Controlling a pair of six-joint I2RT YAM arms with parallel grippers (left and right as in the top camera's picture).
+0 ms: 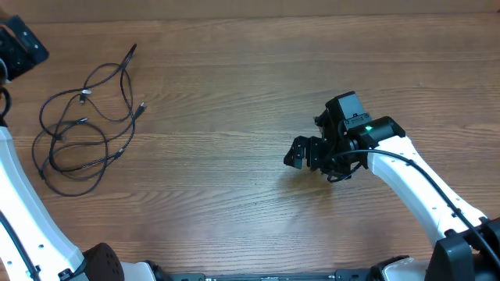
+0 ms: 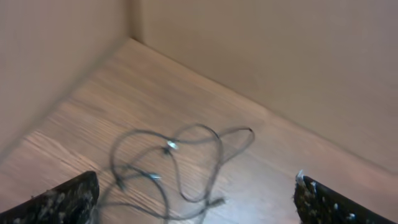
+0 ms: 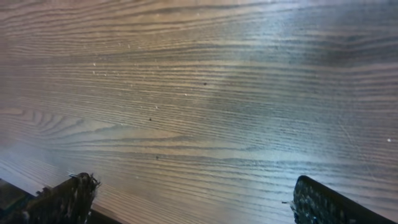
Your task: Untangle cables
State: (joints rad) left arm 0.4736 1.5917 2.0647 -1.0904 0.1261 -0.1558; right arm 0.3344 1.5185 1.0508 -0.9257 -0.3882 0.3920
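Nearest the lens: two black fingertips of L gripper, rubbery-looking, flecked w/ pale specks, set wide apart at both lower corners of L wrist view, nothing between them. Well beyond: cables, thin black cords in loose overlapping loops, flat on wood-grain table, close to corner of two plain beige walls. Blurred in that view, so crossings hard to count. Clearer from overhead: a few slack, roundish loops laid over each other, one silvery-tipped plug near top of the bundle, dark plug ends poking out on its right and upper right. R gripper well apart from cables, far off to their right, jaws also spread wide, empty; only bare streaky grain under it in R wrist view. Step in hand, as a guess: between grabs, w/ L gripper moving fast high above the table, looking down on the cables, choosing next strand. Untangling not done, given overlaps at several spots. Next move prob. calls for: dropping L jaws onto one free end at edge of the cables, not the crowded middle; closing firmly on thin, round, likely slippery cord, easy to miss; then dragging that end outward, away from the bundle, slow enough not to tighten any crossing. Poss. also: bringing R gripper over to the cables & pinning the rest down, against whole-lump sliding on smooth tabletop.
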